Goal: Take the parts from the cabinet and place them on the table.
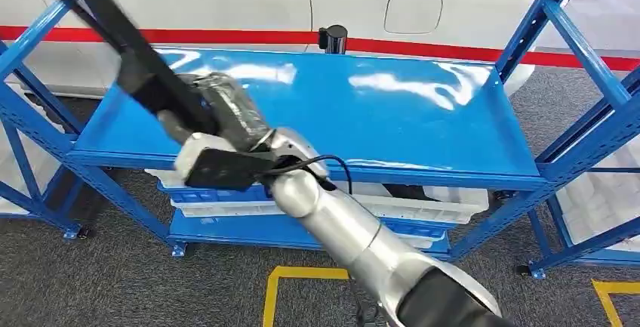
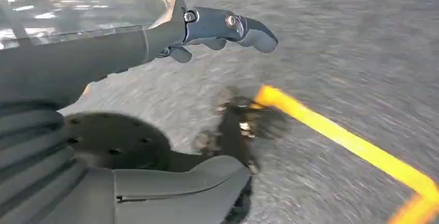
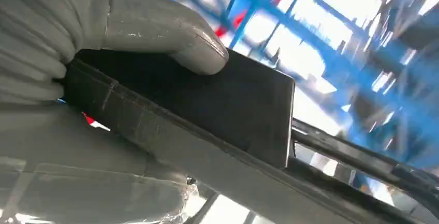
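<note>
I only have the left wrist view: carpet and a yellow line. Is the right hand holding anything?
Observer: Yes, the right hand grips a long black part.
Operator: Where is it?
Observer: In the head view it is over the top of the blue shelf, with the part slanting up and away from the hand.
Operator: How is it gripped?
Observer: In the right wrist view the thumb presses on the part's flat face.

Glossy blue metal shelf [image 1: 423, 127]; matt black part [image 3: 217, 105]; rough grey carpet [image 2: 362, 53].
</note>
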Motion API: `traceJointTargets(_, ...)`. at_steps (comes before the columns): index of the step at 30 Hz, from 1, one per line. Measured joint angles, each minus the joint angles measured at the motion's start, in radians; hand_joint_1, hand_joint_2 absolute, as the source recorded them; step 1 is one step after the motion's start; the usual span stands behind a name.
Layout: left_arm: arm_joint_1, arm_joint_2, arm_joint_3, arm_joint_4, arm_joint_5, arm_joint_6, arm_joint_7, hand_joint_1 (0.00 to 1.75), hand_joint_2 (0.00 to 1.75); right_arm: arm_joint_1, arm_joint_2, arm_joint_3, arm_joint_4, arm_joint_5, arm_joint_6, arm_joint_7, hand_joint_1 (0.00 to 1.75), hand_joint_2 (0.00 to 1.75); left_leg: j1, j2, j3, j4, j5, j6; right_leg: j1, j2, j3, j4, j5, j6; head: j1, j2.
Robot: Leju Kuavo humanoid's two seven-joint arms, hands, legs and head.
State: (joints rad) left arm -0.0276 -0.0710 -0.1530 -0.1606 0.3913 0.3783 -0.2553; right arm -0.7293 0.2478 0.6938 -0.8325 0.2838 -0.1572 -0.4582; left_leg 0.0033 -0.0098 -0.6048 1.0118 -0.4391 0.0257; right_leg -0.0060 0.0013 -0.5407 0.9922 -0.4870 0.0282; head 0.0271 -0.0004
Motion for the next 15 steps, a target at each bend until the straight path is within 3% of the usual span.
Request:
traceJointTargets(2,0.0,0.026,-0.022,0.0,-0.015,-0.061,-0.034,0.0,1.75,0.074,-0.058,-0.063,-0.068,-0.025,-0.004,-0.027,1.75,1.75,0.0,-0.003,-0.001,0.0,0.0,0.0,0.0,-0.002,0.004,0.0,0.0,0.0,0.0,0.0)
traceJointTargets(5,-0.001,0.053,-0.036,0.0,-0.016,-0.085,-0.018,0.0,1.75,0.14,-0.102,-0.131,-0.145,-0.093,0.05,-0.027,1.75,1.75,-0.002,0.003,-0.002,0.0,0.0,0.0,0.0,0.004,0.001,0.0,0.001,0.001,0.0,0.0)
traceJointTargets(9,-0.007,0.065,-0.054,0.0,-0.015,-0.079,0.011,0.0,1.75,0.147,-0.115,-0.17,-0.209,-0.196,0.159,0.019,1.75,1.75,0.0,0.005,-0.002,0.0,0.0,0.0,0.0,0.004,0.001,0.0,0.0,0.0,0.0,0.0)
traceJointTargets(15,-0.007,0.058,-0.054,0.0,0.008,-0.053,0.009,0.0,1.75,0.195,-0.119,-0.176,-0.28,-0.33,0.275,-0.006,1.75,1.75,0.001,0.005,-0.002,-0.001,-0.001,-0.001,0.001,0.005,0.0,0.0,0.0,0.0,0.0,0.0)
